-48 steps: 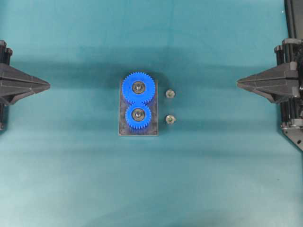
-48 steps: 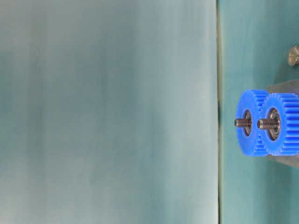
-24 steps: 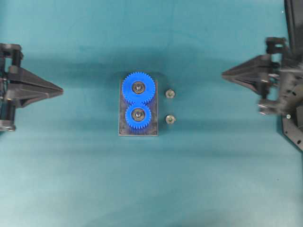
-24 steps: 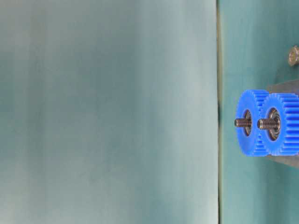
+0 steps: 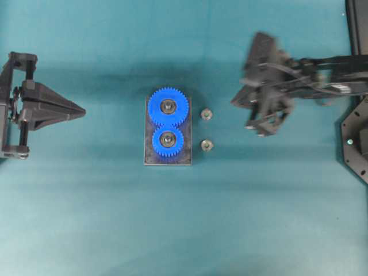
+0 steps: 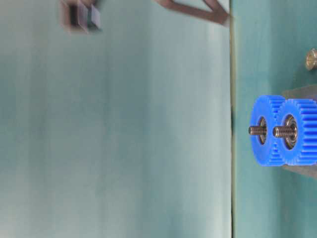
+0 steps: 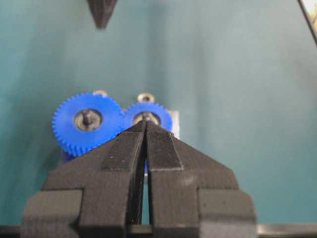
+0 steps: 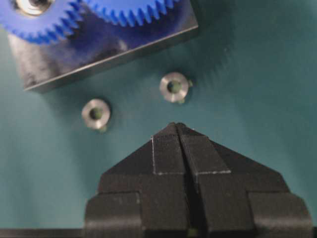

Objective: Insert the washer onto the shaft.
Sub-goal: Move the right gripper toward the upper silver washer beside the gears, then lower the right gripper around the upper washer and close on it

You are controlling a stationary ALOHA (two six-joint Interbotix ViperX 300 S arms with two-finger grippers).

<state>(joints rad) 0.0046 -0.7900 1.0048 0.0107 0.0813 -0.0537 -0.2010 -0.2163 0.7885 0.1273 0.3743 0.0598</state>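
Right pincer [image 8: 179, 130]: jaws were pressed together, nothing was held or touched, and it was poised above the teal surface [image 5: 184, 230], with two washers just ahead of its tip, the nearer washer [image 8: 174, 87] and the farther washer [image 8: 95, 113], both lying flat beside the grey block [image 8: 99, 54] that carried two blue gears. Left pincer [image 7: 145, 126]: jaws were likewise closed and empty, and it was kept well apart from the block on its opposite side. Shafts [image 6: 283, 131]: threaded ends were seen projecting through the gear centres.
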